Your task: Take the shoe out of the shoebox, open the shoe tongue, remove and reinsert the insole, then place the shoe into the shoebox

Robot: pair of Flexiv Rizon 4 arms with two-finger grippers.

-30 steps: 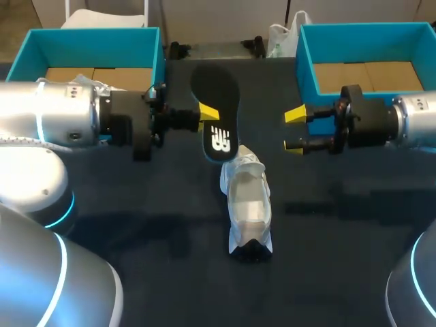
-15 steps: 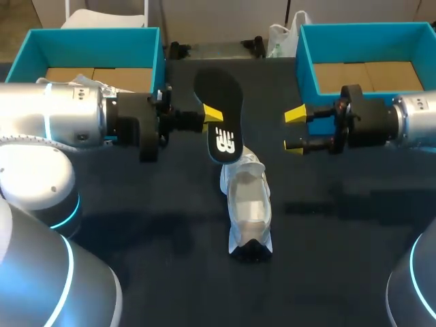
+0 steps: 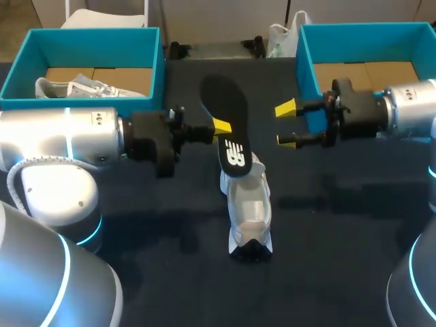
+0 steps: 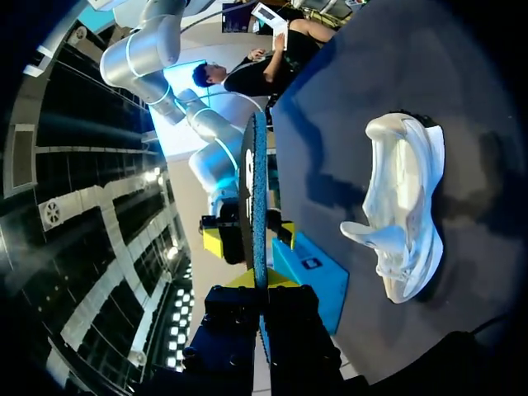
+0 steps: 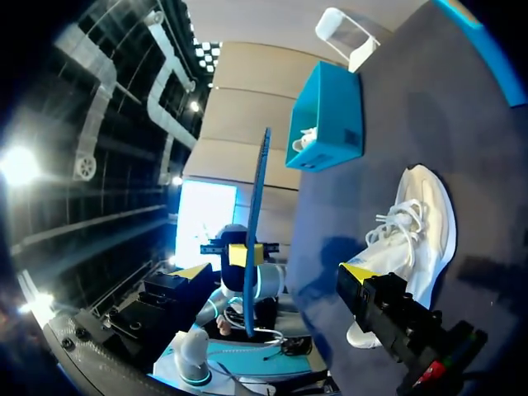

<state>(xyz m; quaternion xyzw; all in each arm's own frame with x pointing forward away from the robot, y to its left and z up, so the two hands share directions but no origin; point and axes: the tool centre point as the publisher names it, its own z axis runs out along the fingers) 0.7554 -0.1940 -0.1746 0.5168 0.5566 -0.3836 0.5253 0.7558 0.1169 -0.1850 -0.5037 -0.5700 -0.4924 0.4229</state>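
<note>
Shoe point(image 3: 248, 211), white, lies on the dark desk point(image 3: 136, 238) at the middle, lengthwise, one end toward the robot and the other pointing away. Nothing grips it. Left wrist view shows it point(image 4: 404, 214) resting on the desk off to the side of that arm's fingers, well clear of them.

Just past the shoe's far end, the left gripper point(image 3: 221, 127) comes in from the left side with its fingers pinching the insole point(image 3: 228, 126) from both sides around the middle of its length. The insole is black with white print on the face that shows, and is lifted off the desk. In the head view its lower end overlaps the shoe's far end. In the left wrist view it point(image 4: 257, 198) stands edge-on, rising straight out from between the fingers, blue along the edge, and apart from the shoe.

Right gripper point(image 3: 287, 125) hangs level with the insole, on its right and apart from it. Its fingers are spread and hold nothing. It sits just beside the near left corner of the right shoebox point(image 3: 306, 61). In the right wrist view the insole point(image 5: 257, 214) is ahead of that gripper, upright and edge-on.

At the far edge of the desk the left shoebox point(image 3: 88, 41), teal, holds another light shoe point(image 3: 75, 87). The right shoebox is also teal and shows its cardboard floor.
</note>
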